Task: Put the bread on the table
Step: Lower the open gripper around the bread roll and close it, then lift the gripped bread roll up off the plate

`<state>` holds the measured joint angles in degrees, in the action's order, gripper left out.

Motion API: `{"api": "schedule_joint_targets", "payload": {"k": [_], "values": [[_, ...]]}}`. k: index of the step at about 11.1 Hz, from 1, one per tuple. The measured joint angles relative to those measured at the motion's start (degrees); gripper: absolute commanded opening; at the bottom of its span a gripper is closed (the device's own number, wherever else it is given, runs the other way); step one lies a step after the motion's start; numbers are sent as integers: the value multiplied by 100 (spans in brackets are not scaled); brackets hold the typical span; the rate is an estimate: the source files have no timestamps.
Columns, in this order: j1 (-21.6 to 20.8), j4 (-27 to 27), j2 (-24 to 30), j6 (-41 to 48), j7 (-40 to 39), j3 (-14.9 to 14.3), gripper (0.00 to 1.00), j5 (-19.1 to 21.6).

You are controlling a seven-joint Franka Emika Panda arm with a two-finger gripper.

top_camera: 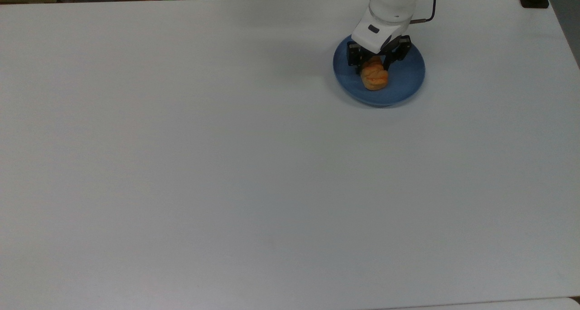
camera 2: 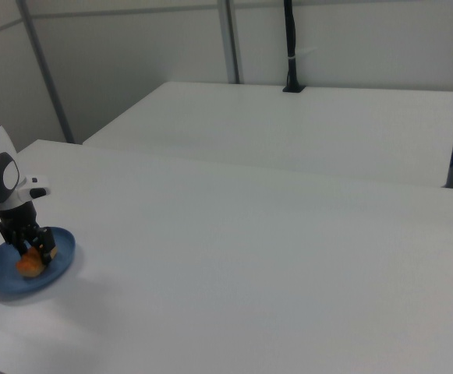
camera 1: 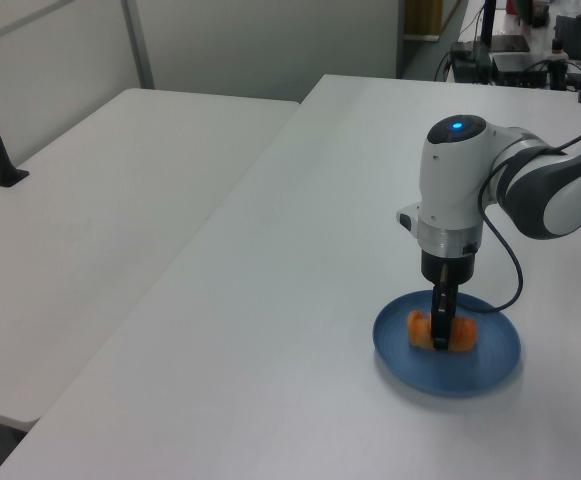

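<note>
While the fingers (top_camera: 372,66) straddle the bread (top_camera: 375,77), apart, blue plate (top_camera: 405,81) on white table (top_camera: 226,165), second table (camera 1: 100,220) beside.

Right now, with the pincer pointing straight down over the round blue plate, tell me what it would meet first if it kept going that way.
The pincer would meet the small golden-orange bread roll first: its fingers straddle the roll's middle. Just beneath lies the round blue plate. Whether they already touch the roll is unclear.
</note>
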<state>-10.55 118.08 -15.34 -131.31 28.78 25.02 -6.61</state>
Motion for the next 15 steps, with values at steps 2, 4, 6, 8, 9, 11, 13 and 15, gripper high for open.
{"api": "schedule_joint_targets", "payload": {"k": [2,4,6,8,9,11,13,15], "values": [[0,-27,-1,0,64,0,15,-1],[-19,-54,11,0,188,5,15,-11],[-33,-75,59,4,208,15,16,-13],[-34,-204,240,411,210,15,15,-30],[-34,-366,389,784,210,18,16,-31],[-34,-708,711,1379,210,20,15,-31],[-21,-1078,896,1883,210,12,15,-31],[-3,-1501,921,2233,210,-40,16,-31]]}}
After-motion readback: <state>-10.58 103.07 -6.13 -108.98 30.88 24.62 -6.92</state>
